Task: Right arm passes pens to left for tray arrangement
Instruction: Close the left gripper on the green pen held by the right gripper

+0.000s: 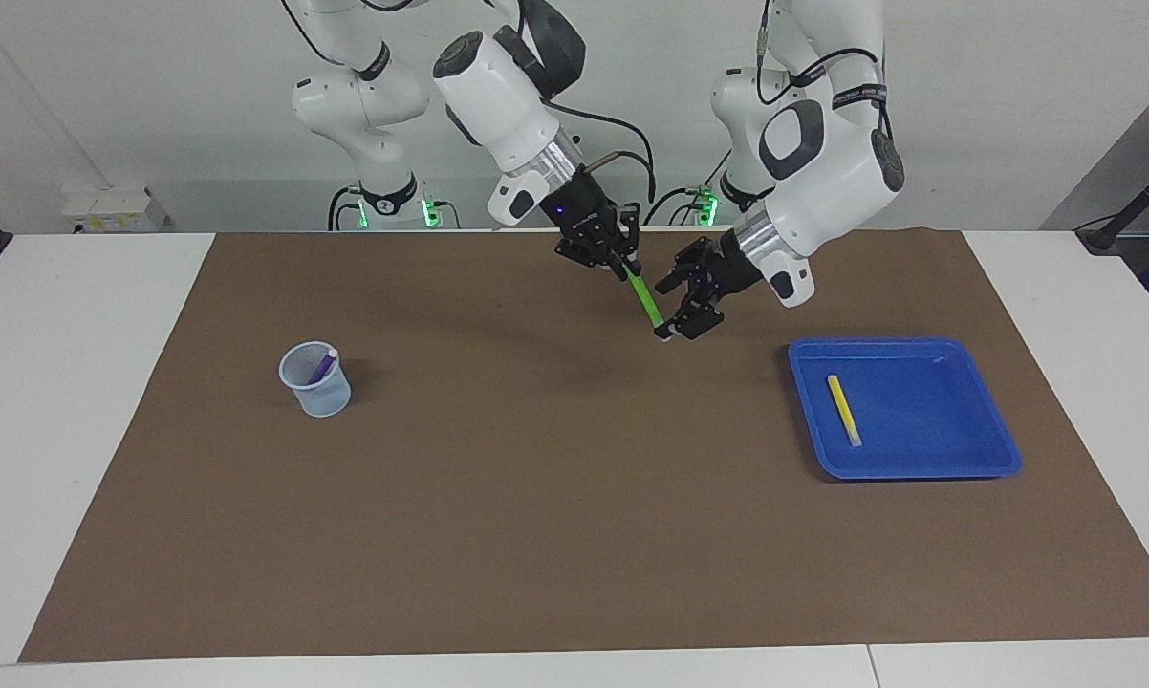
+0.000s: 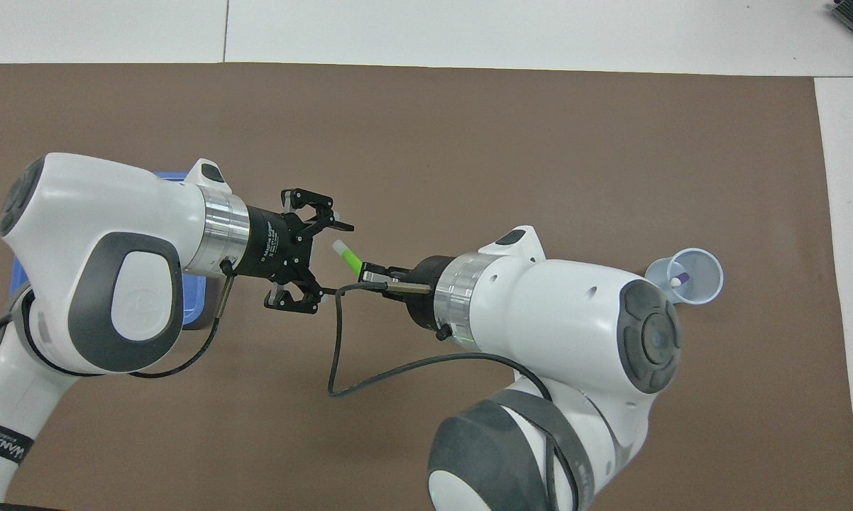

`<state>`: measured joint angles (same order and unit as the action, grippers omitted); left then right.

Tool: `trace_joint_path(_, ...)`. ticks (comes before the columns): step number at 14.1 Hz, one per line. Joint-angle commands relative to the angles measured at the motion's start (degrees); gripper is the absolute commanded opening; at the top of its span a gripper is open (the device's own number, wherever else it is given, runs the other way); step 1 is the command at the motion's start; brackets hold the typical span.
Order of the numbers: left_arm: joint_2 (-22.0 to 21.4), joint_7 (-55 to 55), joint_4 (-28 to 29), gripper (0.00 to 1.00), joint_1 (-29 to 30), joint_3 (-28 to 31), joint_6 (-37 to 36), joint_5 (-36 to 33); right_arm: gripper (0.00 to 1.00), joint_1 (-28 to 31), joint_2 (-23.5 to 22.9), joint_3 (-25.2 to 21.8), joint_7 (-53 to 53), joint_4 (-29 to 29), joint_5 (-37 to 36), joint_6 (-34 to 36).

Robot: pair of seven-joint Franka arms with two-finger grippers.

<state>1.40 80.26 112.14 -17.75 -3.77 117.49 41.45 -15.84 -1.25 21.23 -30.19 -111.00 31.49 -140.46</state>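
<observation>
Right gripper clamped on green pen, raised over the mat mid-table. Left gripper, jaws spread, flanks the pen's pale tip; contact unclear. Yellow pen lies in blue tray. Purple pen stands in cup.

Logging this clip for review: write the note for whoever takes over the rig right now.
Right gripper: shut on the green pen, held over the mat.
Left gripper: open, its fingers on either side of the pen's free end, not yet closed.
Done: yellow pen lies in the blue tray.
Left: finish the green handover and tray it; the purple pen stands in the cup.
</observation>
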Motion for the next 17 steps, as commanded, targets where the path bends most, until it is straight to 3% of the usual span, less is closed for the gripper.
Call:
trace_joint_path(1, -2.11, 0.87, 2.29, 0.72, -1.50, 0.78, 1.60, 0.82, 0.00, 0.02, -0.34, 0.13, -0.13, 0.17, 1.91, -1.04)
trace_joint_path(4, -2.19, 0.78, 2.21, 0.58, -1.85, 0.78, 1.60, 0.82, 0.00, -0.07, -0.34, 0.13, -0.13, 0.17, 1.82, -1.04)
trace_joint_path(5, -2.20, 0.69, 2.21, 0.41, -1.85, 0.78, 1.60, 0.82, 0.00, -0.07, -0.34, 0.13, -0.13, 0.17, 1.82, -1.04)
trace_joint_path(7, -2.20, 0.69, 2.21, 0.41, -1.85, 0.78, 1.60, 0.82, 0.00, -0.07, -0.34, 0.13, -0.13, 0.17, 1.82, -1.04)
trace_joint_path(9, -2.28, 0.69, 2.29, 0.47, -1.85, 0.69, 1.69, 0.82, 0.00, 0.02, -0.34, 0.13, -0.13, 0.17, 1.91, -1.04)
trace_joint_path(11, -2.55, 0.87, 2.38, 0.44, -2.29, 0.69, 1.95, 0.82, 0.00, 0.02, -0.34, 0.13, -0.13, 0.17, 1.91, -1.04)
trace_joint_path(13, -2.55, 0.87, 2.56, 0.11, -2.47, 0.69, 1.96, 0.82, 0.00, 0.02, -0.34, 0.13, -0.13, 0.17, 1.91, -1.04)
trace_joint_path(14, -2.55, 0.87, 2.47, 0.00, -2.38, 0.69, 1.87, 0.82, 0.00, 0.02, -0.34, 0.13, -0.13, 0.17, 1.91, -1.04)
trace_joint_path(17, -2.55, 0.34, 2.38, 0.00, -2.12, 0.69, 0.99, 0.82, 0.00, 0.02, -0.34, 0.13, -0.13, 0.17, 1.91, -1.04)
